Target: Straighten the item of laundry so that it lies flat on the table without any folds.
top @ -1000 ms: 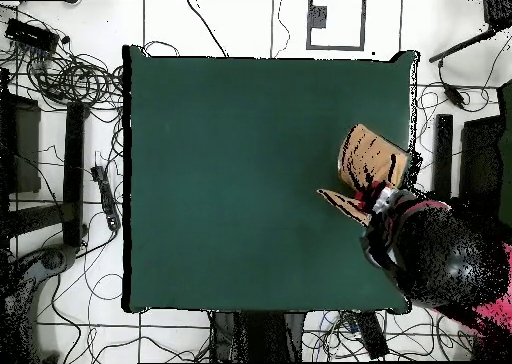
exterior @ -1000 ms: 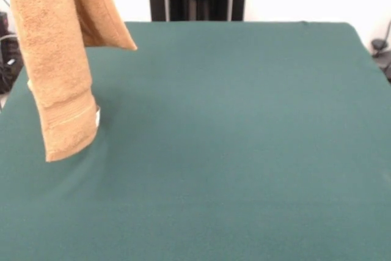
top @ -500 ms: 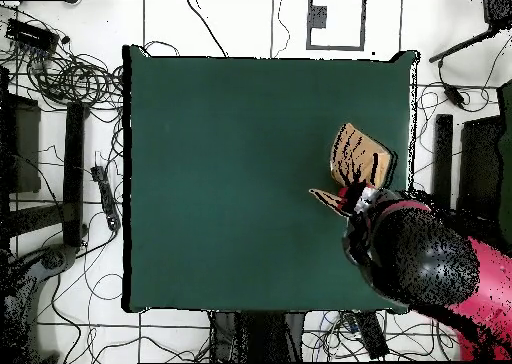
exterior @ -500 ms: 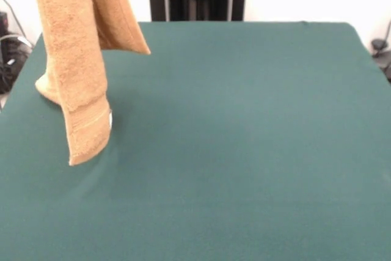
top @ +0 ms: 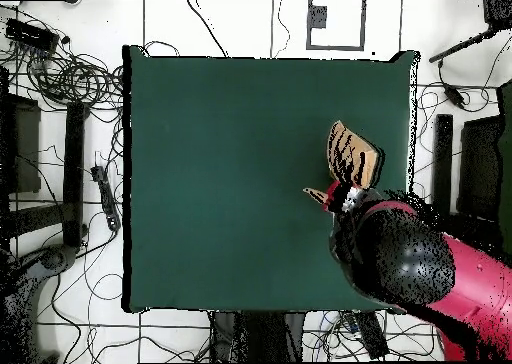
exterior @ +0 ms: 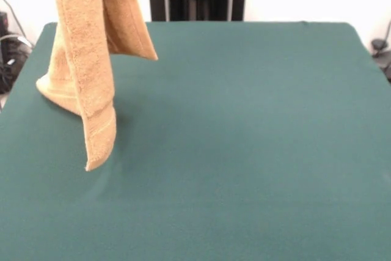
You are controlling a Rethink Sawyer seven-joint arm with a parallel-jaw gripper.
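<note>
The golden-orange terry-cloth hand towel (exterior: 91,59) hangs in the air above the large table covered in dark green felt-like cloth (exterior: 244,139), suspended from above the top edge of the front view. It hangs as a long folded strip with a second flap spreading behind it. A woven border band shows near its lower end. One lower fold appears to touch or nearly touch the cloth near the table's left edge in the front view; the longest strip hangs in front, and contact cannot be confirmed.

In the overhead view the red and black arm (top: 420,265) covers the point where the towel (top: 352,155) is held. The pincer itself is hidden in the front view and partly visible in the overhead view; it is closed. The towel's suspension suggests it is held, but this is a judgement only.

Change over the last second: the towel has travelled inward from the table's edge toward its middle. In the front view it has moved to the right and slightly lower; in the overhead view the arm has advanced further over the table surface.

Meaning for the task: the towel is now fully over the table but still folded and vertical. Flattening is not yet begun. A lowering and dragging move would be needed to lay it out.
</note>
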